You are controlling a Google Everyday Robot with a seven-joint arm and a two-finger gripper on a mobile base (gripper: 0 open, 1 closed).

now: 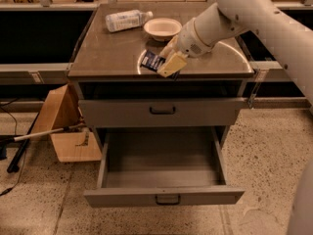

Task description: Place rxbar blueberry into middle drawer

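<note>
Now, step in hand: carrying the bar from the cabinet top toward the open drawer, as I judge it.
Gripper: the cream two-finger gripper (pixel 168 62) sits over the near edge of the brown cabinet top (pixel 112 53), right of centre, and seems clamped on the bar.
Rxbar blueberry: the small flat navy-blue wrapped rxbar blueberry (pixel 152 60) pokes out to the left of the fingers, at the near edge of the top; whether it is lifted off the surface I cannot tell.
Middle drawer: the wide shallow grey metal middle drawer (pixel 164 196) is pulled out toward the near side, directly below the gripper, its dark loop handle at mid-front.
Upper drawer: the grey upper drawer (pixel 205 112) is closed between the two.
Doing it well: bring the bar out toward the near side past the cabinet lip first, then lower, and let go only once it is inside the drawer walls.
Far side: a clear plastic bottle (pixel 124 19) and a white bowl (pixel 162 28) stand well clear.
</note>
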